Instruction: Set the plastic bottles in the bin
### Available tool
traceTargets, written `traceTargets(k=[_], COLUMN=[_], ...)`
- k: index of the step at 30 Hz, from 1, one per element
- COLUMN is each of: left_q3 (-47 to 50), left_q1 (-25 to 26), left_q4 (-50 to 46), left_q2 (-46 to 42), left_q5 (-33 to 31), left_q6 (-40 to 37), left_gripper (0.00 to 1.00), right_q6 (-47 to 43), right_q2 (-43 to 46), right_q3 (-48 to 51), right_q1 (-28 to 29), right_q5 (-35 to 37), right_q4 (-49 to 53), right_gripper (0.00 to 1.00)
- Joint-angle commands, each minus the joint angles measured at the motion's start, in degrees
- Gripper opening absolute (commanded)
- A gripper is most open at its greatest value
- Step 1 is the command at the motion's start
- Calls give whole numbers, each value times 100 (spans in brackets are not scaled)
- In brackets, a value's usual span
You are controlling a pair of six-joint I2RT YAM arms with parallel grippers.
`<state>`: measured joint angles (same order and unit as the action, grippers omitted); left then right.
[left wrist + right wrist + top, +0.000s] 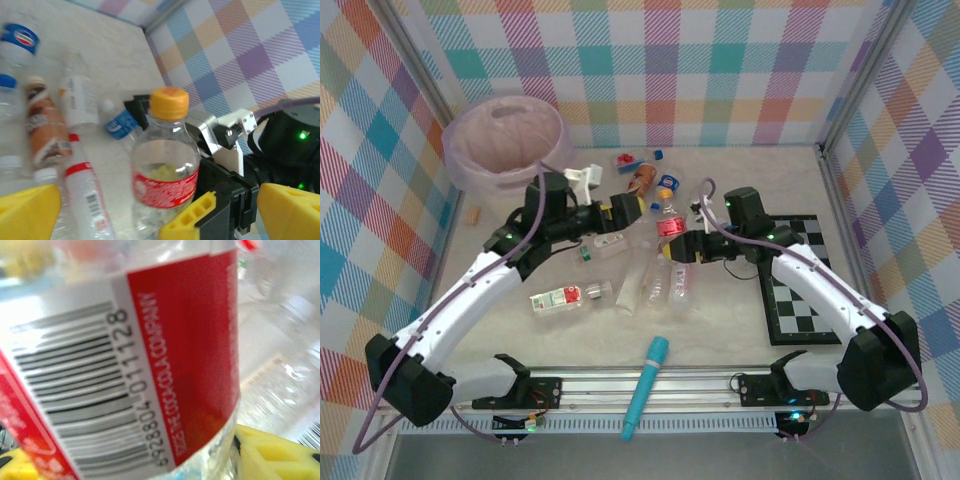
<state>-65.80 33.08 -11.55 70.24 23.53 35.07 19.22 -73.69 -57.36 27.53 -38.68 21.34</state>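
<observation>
Our right gripper (672, 242) is clamped on a clear red-labelled bottle (167, 170) with an orange cap, holding it upright above the other plastic bottles (665, 285) lying mid-table. Our left gripper (632, 207) sits just beside it, jaws spread wide and empty. The bin (480, 176) stands in the far left corner.

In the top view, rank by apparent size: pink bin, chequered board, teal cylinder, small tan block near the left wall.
Tied largest: pink bin and chequered board look alike, board partly under the right arm.
Then teal cylinder.
Smallest: small tan block.
</observation>
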Motion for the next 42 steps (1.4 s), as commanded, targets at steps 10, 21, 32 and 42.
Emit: traceTargets(k=[10, 21, 32, 42], left_q3=[120, 121, -558, -2043], left_q1=[641, 665, 506, -683], left_q4=[996, 993, 132, -1259], left_q2=[619, 659, 717, 842], left_q5=[-379, -498, -717, -827], left_q6=[466, 457, -279, -1387], left_gripper=[89, 52, 48, 43], right_q6=[328, 262, -805, -655], right_q2=[-185, -268, 615, 1343], right_q3=[-186, -209, -576, -337], right_q1=[454, 485, 398, -6], right_q5=[-423, -262, 563, 1401], right_q4=[-1545, -1412, 496, 1222], right_gripper=[35, 43, 97, 99])
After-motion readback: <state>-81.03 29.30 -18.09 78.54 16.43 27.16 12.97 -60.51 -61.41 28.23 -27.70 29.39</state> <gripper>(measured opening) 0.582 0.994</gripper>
